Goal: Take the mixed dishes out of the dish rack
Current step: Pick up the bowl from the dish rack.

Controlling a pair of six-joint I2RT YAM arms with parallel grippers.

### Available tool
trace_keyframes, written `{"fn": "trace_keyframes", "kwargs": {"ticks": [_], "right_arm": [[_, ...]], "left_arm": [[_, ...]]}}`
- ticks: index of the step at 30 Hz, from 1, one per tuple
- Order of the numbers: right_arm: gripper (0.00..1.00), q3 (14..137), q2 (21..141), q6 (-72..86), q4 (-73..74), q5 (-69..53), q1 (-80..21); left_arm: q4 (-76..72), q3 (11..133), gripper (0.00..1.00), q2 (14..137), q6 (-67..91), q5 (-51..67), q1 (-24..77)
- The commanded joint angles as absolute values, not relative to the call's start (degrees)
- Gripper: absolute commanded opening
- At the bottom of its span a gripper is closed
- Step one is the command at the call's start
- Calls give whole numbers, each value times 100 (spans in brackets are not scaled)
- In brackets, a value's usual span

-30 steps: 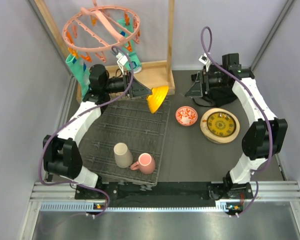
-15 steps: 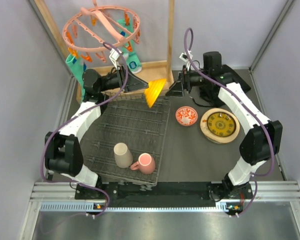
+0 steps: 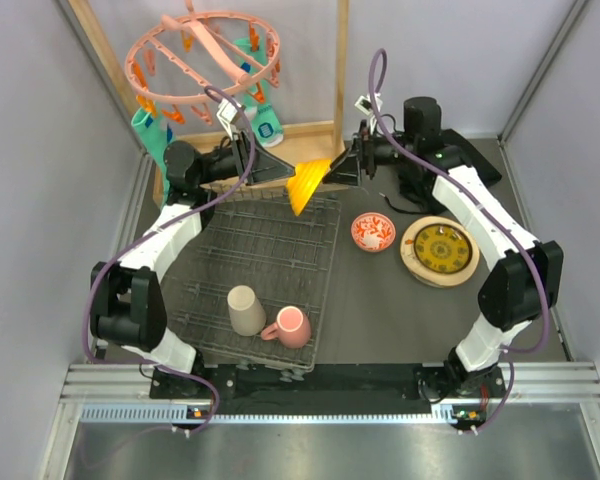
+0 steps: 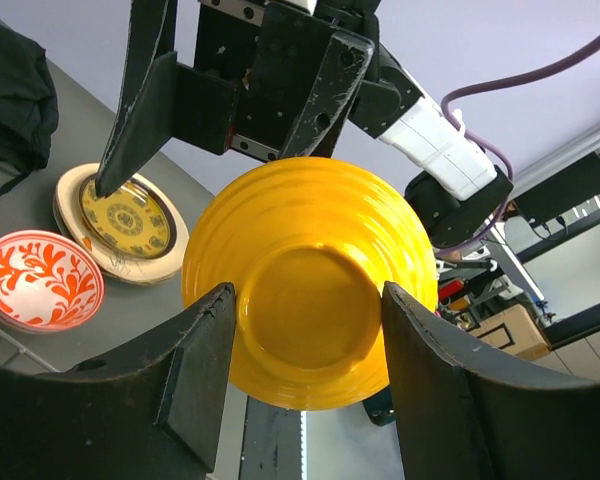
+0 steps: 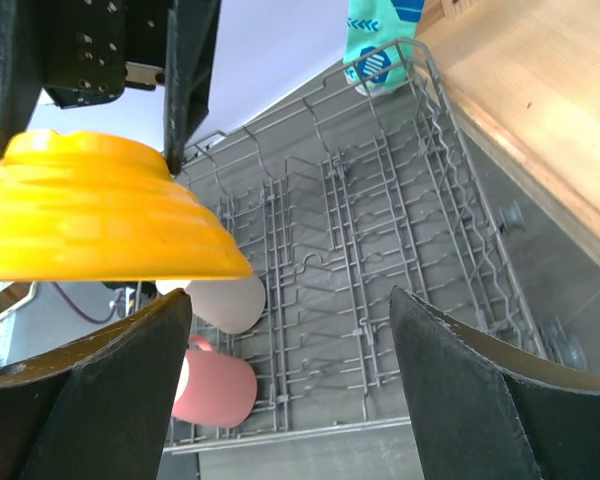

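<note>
An orange bowl (image 3: 308,186) hangs in the air over the far right corner of the dish rack (image 3: 260,262), held on its side. My left gripper (image 3: 286,173) is shut on it, one finger against each side of the bowl's (image 4: 310,275) base. My right gripper (image 3: 340,171) stands open just right of the bowl's rim; in the right wrist view the bowl (image 5: 90,215) sits above its left finger, with only rack (image 5: 380,250) between the jaws. A beige cup (image 3: 246,309) and a pink mug (image 3: 289,327) lie in the rack's near part.
A red-white bowl (image 3: 372,232) and a yellow patterned plate (image 3: 439,249) on a cream plate rest on the table right of the rack. Behind the rack stands a wooden frame (image 3: 305,148) with a pink peg hanger (image 3: 205,50). Black cloth (image 3: 445,192) lies at the back right.
My right arm has swung left, bringing its open gripper up to the orange bowl. My left arm has drawn the bowl a little up and back.
</note>
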State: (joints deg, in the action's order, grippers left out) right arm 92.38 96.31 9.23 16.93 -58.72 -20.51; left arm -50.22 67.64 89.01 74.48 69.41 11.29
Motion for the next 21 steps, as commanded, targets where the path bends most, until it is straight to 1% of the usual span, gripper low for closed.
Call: {"fn": "trace_keyframes", "kwargs": {"ticks": [1, 6, 11, 14, 15, 17, 18, 20, 21], "right_arm": [[79, 9501, 9457, 906, 1222, -5740, -2259], [79, 9510, 9448, 607, 1248, -5485, -2443], [75, 9448, 9457, 545, 1125, -5423, -2593], [68, 9431, 9457, 545, 1064, -5467, -2619], [64, 9439, 9457, 545, 1029, -5484, -2628], [60, 9431, 9448, 536, 1020, -5502, -2628], [55, 9422, 9440, 527, 1011, -5519, -2628], [49, 9413, 9422, 527, 993, -5563, -2628], [43, 9413, 9413, 519, 993, -5581, -2628]], "left_arm": [[-5309, 6732, 11, 8789, 7392, 6847, 1081], [-5273, 6671, 11, 8728, 7356, 6847, 1090], [-5300, 6662, 11, 8736, 7374, 6838, 1090], [-5309, 6636, 11, 8728, 7392, 6838, 1090], [-5309, 6627, 11, 8736, 7400, 6838, 1090], [-5309, 6609, 11, 8728, 7409, 6812, 1081], [-5309, 6592, 11, 8728, 7400, 6820, 1081], [-5309, 6566, 11, 8727, 7418, 6794, 1081], [-5309, 6557, 11, 8710, 7418, 6794, 1072]]}}
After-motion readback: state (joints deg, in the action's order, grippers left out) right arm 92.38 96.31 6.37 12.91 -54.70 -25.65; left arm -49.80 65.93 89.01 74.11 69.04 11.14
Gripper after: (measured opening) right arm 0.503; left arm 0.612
